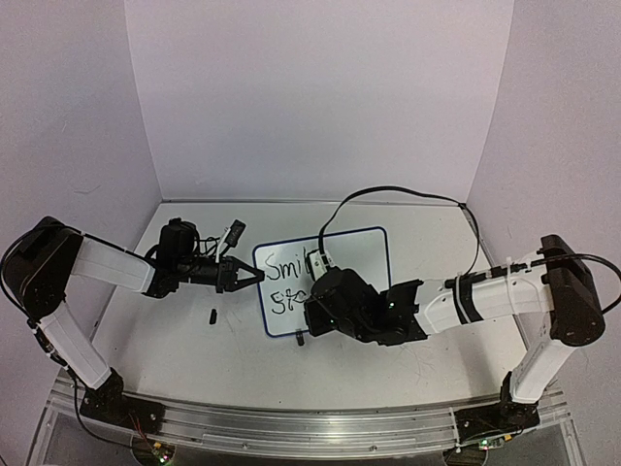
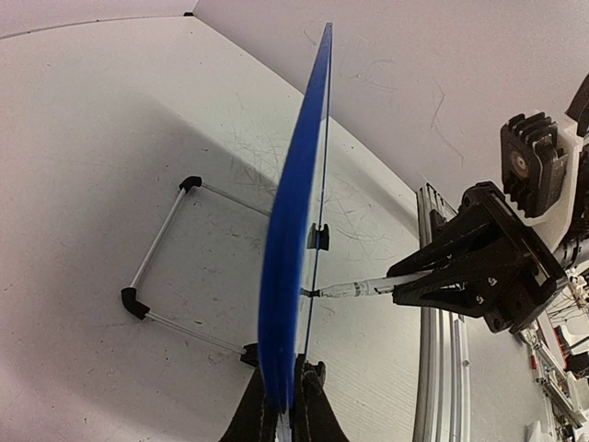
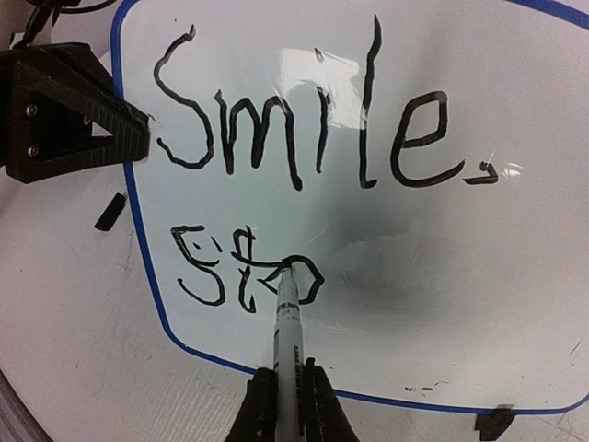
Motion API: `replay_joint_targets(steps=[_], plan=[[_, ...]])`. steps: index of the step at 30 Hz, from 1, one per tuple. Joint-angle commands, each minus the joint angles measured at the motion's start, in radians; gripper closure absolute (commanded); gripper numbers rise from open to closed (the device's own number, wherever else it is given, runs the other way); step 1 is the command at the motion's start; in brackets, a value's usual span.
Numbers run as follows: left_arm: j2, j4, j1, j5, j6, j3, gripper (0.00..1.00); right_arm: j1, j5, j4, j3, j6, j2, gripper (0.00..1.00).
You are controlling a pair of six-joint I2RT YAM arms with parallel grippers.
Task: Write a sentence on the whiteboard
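While the small white board with the thin blue rim [image 3: 460, 276] stood tilted on the white tabletop [image 1: 194, 349], the black marker words [image 3: 294, 147] on it read "Smile." and below only "Sto". I think the second line was not finished. The left hand [image 2: 285, 405] pinched the board's left edge. The right hand [image 3: 285, 396] pinched a thin white marker pen [image 3: 287, 322], tip on the "o". The board to the right of the "o" was bare. A small black bit [image 1: 212, 316] lay nearby, out of the way.
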Motion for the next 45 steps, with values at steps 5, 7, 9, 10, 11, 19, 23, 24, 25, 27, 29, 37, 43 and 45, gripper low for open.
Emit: replay_joint_targets(steps=[5, 7, 9, 10, 11, 19, 23, 24, 25, 27, 29, 37, 43, 45], plan=[[0.011, -0.055, -0.007, -0.069, 0.05, 0.001, 1.0, -0.004, -0.005, -0.034, -0.026, 0.045, 0.019, 1.0], [0.013, -0.055, -0.008, -0.069, 0.05, 0.001, 1.0, -0.002, -0.005, -0.043, -0.032, 0.051, 0.016, 1.0], [0.013, -0.055, -0.007, -0.069, 0.05, 0.001, 1.0, -0.003, -0.005, -0.048, -0.039, 0.056, 0.015, 1.0], [0.012, -0.055, -0.007, -0.069, 0.05, 0.001, 1.0, -0.002, -0.006, -0.05, -0.041, 0.058, 0.015, 1.0], [0.011, -0.056, -0.007, -0.069, 0.05, 0.001, 1.0, -0.002, -0.006, -0.051, -0.043, 0.061, 0.014, 1.0], [0.012, -0.055, -0.007, -0.069, 0.049, 0.0, 1.0, -0.002, 0.016, -0.077, -0.058, 0.077, 0.003, 1.0], [0.015, -0.055, -0.007, -0.068, 0.049, 0.003, 1.0, -0.001, 0.036, -0.097, -0.06, 0.086, -0.001, 1.0], [0.015, -0.055, -0.007, -0.068, 0.047, 0.003, 1.0, -0.001, 0.047, -0.101, -0.062, 0.088, -0.007, 1.0], [0.013, -0.055, -0.008, -0.068, 0.047, 0.003, 1.0, -0.002, 0.057, -0.104, -0.064, 0.09, -0.014, 1.0], [0.012, -0.055, -0.008, -0.069, 0.047, 0.003, 1.0, -0.001, 0.095, -0.108, -0.071, 0.095, -0.035, 1.0], [0.014, -0.056, -0.007, -0.069, 0.047, 0.005, 1.0, -0.001, 0.139, -0.108, -0.08, 0.1, -0.074, 1.0], [0.023, -0.057, -0.007, -0.063, 0.046, 0.015, 1.0, -0.009, 0.042, 0.064, -0.153, -0.018, -0.176, 1.0], [0.021, -0.057, -0.007, -0.063, 0.047, 0.012, 1.0, -0.02, 0.035, 0.081, -0.113, -0.031, -0.123, 1.0], [0.021, -0.056, -0.007, -0.064, 0.047, 0.012, 1.0, -0.021, 0.033, 0.087, -0.098, -0.039, -0.108, 1.0]])
